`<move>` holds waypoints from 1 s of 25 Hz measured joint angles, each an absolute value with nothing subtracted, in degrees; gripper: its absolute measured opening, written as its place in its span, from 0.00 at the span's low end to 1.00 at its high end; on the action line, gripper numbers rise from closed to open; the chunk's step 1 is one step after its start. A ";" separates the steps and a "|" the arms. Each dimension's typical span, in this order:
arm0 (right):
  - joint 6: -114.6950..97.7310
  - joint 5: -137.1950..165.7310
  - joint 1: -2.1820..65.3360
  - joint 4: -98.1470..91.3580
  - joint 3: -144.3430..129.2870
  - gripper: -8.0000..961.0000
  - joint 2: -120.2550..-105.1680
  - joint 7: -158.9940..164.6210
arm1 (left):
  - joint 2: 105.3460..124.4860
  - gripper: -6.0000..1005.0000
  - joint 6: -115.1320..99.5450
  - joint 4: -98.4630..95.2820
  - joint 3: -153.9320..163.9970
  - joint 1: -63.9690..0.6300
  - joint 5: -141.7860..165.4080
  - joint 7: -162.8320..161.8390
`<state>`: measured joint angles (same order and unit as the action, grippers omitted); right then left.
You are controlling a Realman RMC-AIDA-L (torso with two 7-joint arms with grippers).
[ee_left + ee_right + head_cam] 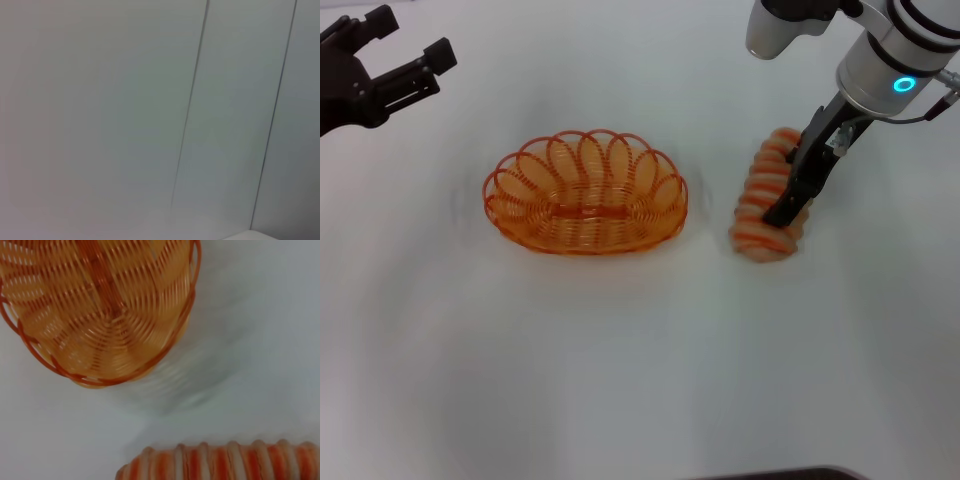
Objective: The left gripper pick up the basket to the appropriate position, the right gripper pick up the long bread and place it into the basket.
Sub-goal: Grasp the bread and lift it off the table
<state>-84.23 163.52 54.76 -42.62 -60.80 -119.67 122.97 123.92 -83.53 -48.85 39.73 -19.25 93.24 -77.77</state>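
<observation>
Long bread (772,200) lies near-to-far

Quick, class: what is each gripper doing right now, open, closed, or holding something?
Left gripper: open, holding nothing, raised far from the basket.
Right gripper: down on the bread; grip cannot be told.

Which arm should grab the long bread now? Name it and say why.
Right. The right gripper is already down at the long bread, fingers alongside the loaf. The left gripper is open and raised at the far left, beyond the basket, with the bread across the table.
</observation>
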 joint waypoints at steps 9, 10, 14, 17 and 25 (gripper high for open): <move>-82.80 164.63 54.76 -42.46 -61.83 0.93 -119.64 125.05 | 123.92 0.91 -83.49 -48.00 39.73 -19.63 93.26 -77.78; -82.64 164.70 54.77 -42.45 -62.21 0.90 -119.66 125.32 | 123.92 0.91 -83.49 -48.00 39.73 -19.65 93.26 -77.78; -81.48 164.77 54.77 -42.44 -64.04 0.84 -119.72 126.63 | 123.92 0.91 -83.49 -47.92 39.73 -19.75 93.26 -77.78; -81.17 164.79 54.76 -42.47 -64.69 0.83 -119.73 127.18 | 123.92 0.91 -83.49 -47.72 39.71 -19.96 93.26 -77.78; -81.62 164.50 54.79 -43.62 -65.27 0.79 -119.70 127.68 | 123.76 0.91 -82.66 -47.11 39.71 -20.70 93.21 -77.78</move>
